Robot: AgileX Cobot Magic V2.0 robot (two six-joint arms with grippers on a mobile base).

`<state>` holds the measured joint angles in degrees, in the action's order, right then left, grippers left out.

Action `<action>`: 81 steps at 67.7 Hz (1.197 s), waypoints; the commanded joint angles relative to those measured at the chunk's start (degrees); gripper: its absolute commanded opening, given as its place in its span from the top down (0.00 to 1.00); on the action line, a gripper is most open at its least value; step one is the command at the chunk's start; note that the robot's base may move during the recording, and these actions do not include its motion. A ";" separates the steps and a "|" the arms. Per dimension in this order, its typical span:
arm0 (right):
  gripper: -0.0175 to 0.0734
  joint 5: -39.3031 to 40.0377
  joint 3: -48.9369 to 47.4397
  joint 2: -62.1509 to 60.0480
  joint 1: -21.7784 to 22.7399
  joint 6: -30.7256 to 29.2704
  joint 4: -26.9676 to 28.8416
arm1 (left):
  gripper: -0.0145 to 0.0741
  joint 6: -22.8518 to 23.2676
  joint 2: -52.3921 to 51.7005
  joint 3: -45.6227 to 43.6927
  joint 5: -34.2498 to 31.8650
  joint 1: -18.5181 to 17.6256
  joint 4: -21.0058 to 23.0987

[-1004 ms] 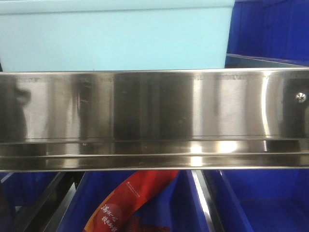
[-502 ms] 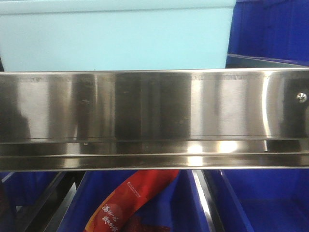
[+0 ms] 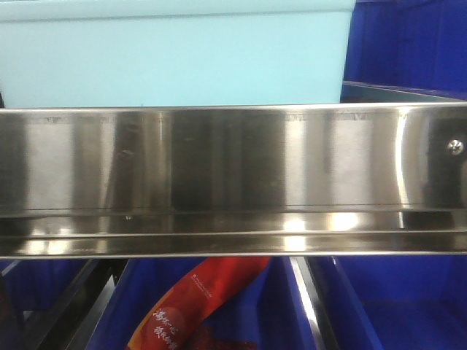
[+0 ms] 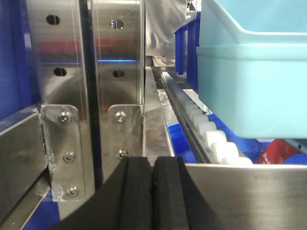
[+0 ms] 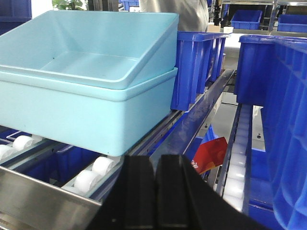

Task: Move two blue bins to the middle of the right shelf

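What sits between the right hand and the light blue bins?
In the right wrist view, white rollers and a steel rail lie between the right hand and the light blue bins.

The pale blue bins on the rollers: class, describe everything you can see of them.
The pale blue bins are two smooth, plastic-looking tubs, one nested inside the other, the upper one tilted. The top one is empty. They rest on white rollers behind the steel shelf rail, beside a dark blue bin. Neither gripper touches them.

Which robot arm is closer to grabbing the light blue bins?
Probably the right. Its shut gripper faces the front of the stacked light blue bins on the rollers. The left gripper, also shut, faces the steel shelf post, with the bins off to its side.
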<state>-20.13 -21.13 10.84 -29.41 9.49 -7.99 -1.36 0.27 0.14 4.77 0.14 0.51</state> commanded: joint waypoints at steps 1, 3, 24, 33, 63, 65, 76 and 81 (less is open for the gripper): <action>0.99 1.30 0.19 -0.27 0.30 -0.32 -0.45 | 0.96 0.04 -0.27 -0.14 -1.52 0.22 0.38; 0.99 1.30 0.19 -0.27 0.30 -0.32 -0.45 | 0.96 0.04 -0.27 -0.14 -1.52 0.22 0.38; 0.99 1.30 0.19 -0.27 0.30 -0.32 -0.45 | 0.96 0.04 -0.27 -0.14 -1.52 0.22 0.38; 0.99 1.30 0.19 -0.27 0.30 -0.32 -0.45 | 0.96 0.04 -0.27 -0.14 -1.52 0.22 0.38; 0.99 1.29 0.22 -0.27 5.14 -6.49 3.77 | 0.96 0.04 -0.27 -0.14 -1.52 0.22 0.38; 0.99 1.29 0.33 -0.27 6.80 -8.22 5.42 | 0.96 0.04 -0.27 -0.14 -1.52 0.22 0.38; 0.99 7.26 4.82 -2.00 19.74 -14.13 13.57 | 0.96 0.04 -0.27 -0.14 -1.52 0.22 0.38; 0.99 10.20 8.47 -3.53 23.99 -14.13 15.38 | 0.96 0.04 -0.27 -0.14 -1.52 0.22 0.38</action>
<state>-14.04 -15.69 8.72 -9.62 -3.41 4.82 -1.36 0.27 0.14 4.42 0.14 0.53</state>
